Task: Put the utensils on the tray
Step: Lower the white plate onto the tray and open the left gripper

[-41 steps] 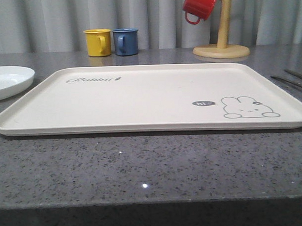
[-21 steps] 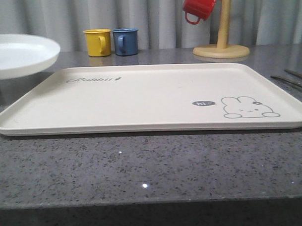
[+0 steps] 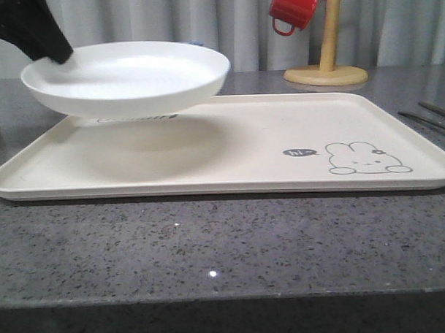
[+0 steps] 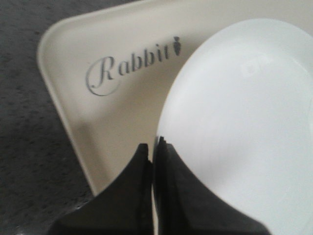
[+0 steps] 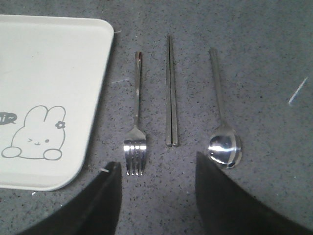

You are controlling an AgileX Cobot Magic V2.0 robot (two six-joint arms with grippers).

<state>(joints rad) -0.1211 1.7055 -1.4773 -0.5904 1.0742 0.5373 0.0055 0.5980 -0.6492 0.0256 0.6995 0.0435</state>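
My left gripper [image 3: 54, 49] is shut on the rim of the white round plate [image 3: 128, 76], which hangs above the left part of the cream tray [image 3: 229, 148]. In the left wrist view the black fingers [image 4: 156, 149] pinch the plate [image 4: 244, 127] edge over the tray [image 4: 127, 117], near its script word. My right gripper [image 5: 156, 169] stands open above the grey counter. Just ahead of its fingertips lie a silver fork [image 5: 137, 122], a pair of metal chopsticks [image 5: 171, 93] and a round-bowled spoon [image 5: 222, 122], side by side beside the tray's rabbit corner [image 5: 49, 98]. Chopstick ends [image 3: 429, 119] show at the far right in the front view.
A wooden mug tree [image 3: 328, 57] with a red mug [image 3: 294, 7] hanging on it stands behind the tray. The grey speckled counter [image 3: 225, 243] runs in front of the tray to the near edge.
The plate has been lifted from the counter at the left and carried to the right, over the tray's left part. It now hides the yellow and blue mugs.
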